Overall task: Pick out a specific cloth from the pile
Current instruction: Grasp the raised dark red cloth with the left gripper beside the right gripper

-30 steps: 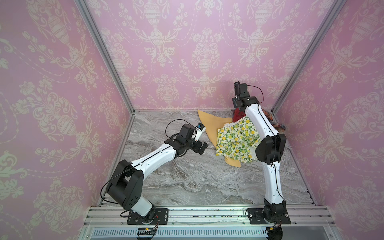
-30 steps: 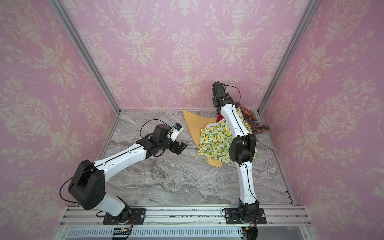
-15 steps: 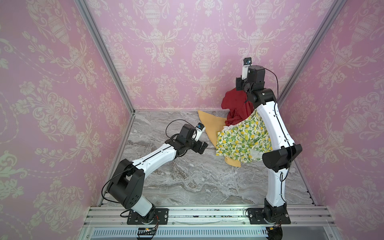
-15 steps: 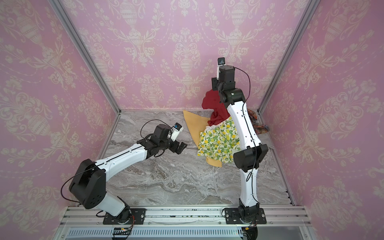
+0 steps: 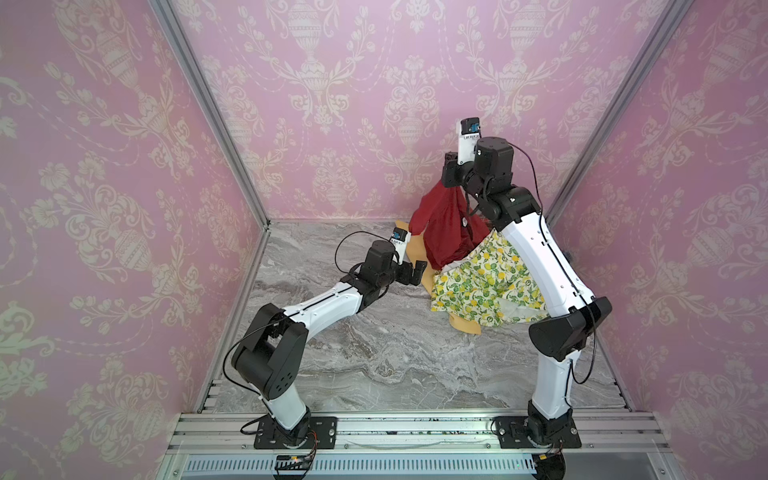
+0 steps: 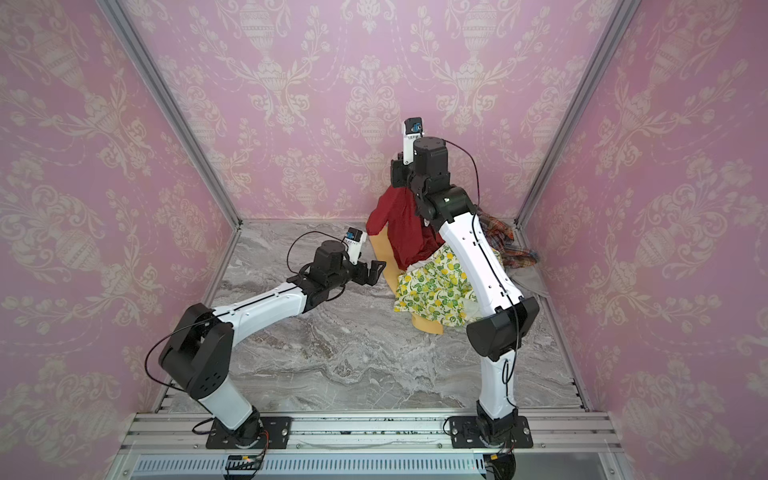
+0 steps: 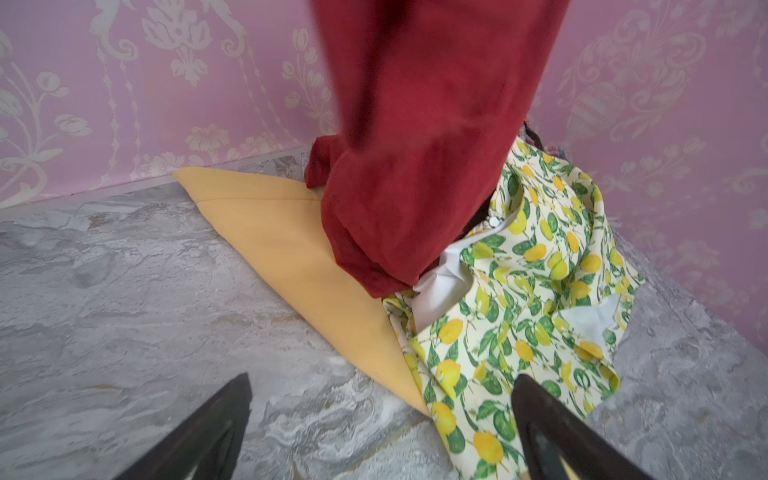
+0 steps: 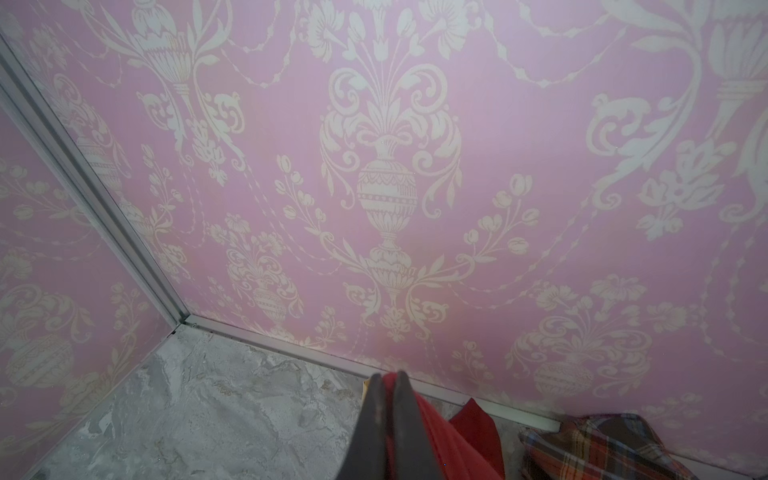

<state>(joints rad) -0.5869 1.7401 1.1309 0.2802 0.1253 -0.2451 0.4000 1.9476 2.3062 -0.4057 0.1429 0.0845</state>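
The plain deep-red cloth (image 5: 444, 224) (image 6: 405, 224) hangs from my right gripper (image 5: 451, 185) (image 6: 399, 185), which is raised high near the back wall and shut on its top edge. In the right wrist view the shut gripper (image 8: 390, 376) pinches red fabric (image 8: 440, 440). The cloth's lower end still touches the pile (image 5: 486, 286) (image 6: 436, 286), over the lemon-print and mustard cloths. My left gripper (image 5: 417, 270) (image 6: 376, 270) is open just left of the pile, low over the table. The left wrist view shows the left gripper (image 7: 382, 380) empty, with the red cloth (image 7: 415, 145) hanging ahead.
A mustard cloth (image 7: 282, 232) lies flat under the lemon-print cloth (image 7: 540, 291). A red-brown plaid cloth (image 6: 503, 241) (image 8: 602, 449) and a grey one (image 6: 528, 282) sit in the back right corner. Pink patterned walls enclose the marble table (image 5: 374, 353) on three sides.
My right gripper has risen from the pile, first drawing the red cloth out from under the lemon-print cloth, then lifting it higher. The left arm has moved slightly toward the pile.
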